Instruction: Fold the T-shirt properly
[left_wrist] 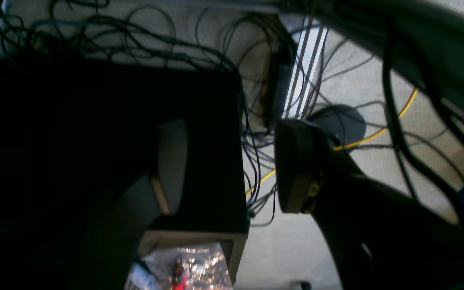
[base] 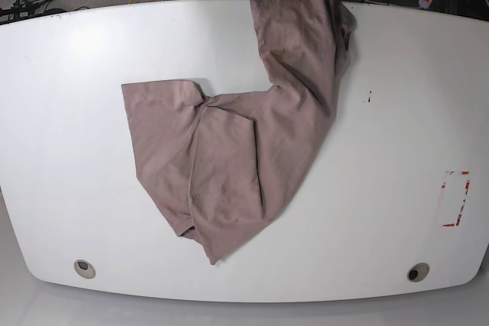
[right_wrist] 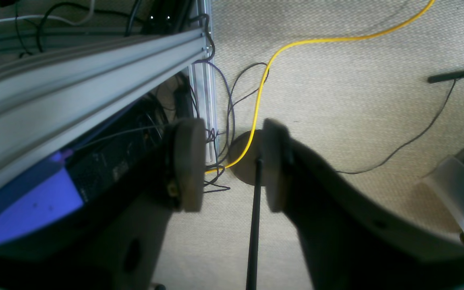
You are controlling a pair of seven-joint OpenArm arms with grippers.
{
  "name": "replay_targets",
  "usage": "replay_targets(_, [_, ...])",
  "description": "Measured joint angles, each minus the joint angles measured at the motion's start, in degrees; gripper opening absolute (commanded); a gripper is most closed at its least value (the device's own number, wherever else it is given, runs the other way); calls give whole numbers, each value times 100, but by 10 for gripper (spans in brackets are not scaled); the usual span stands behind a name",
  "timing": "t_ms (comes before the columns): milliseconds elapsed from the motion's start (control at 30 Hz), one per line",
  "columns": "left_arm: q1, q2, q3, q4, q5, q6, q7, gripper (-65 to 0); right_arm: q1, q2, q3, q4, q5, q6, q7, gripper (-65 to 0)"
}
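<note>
White bench point(base: 69, 112) carries the crumpled mauve-taupe T-shirt point(base: 244, 135), skewed mid-bench and trailing over the far edge; my left gripper point(left_wrist: 232, 167) and right gripper point(right_wrist: 232, 169) hang open and empty off-bench, so I judge folding barely begun.

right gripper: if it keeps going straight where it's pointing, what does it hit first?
Nothing close. The right gripper is open and empty, aimed down at the carpet floor. First in line is probably the yellow cable or the dark round base it crosses; depth unclear.

T-shirt point(base: 244, 135) sprawled mid-table point(base: 69, 112), upper end draped over far edge
</note>
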Motion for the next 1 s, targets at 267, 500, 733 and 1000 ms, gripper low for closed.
replay_targets(267, [-2, -50, -66, -15, 17, 4, -133, -325, 35, -131, 2, -2, 0, -63, -2, -426])
replay_targets(500, [-2, -63, -66, -9, 17, 2, -146, -325, 33, -188, -2, -2, -2, -52, -2, -428])
replay_targets(733, [39, -66, -68, 24, 15, 2, -155, -328, -33, -192, 0, 17, -7, -63, 170, -431])
replay_targets(1000, [525, -68, -87, 544, -4, 2, -476, -328, -380, -175, 24, 44, 7, -61, 584, -431])
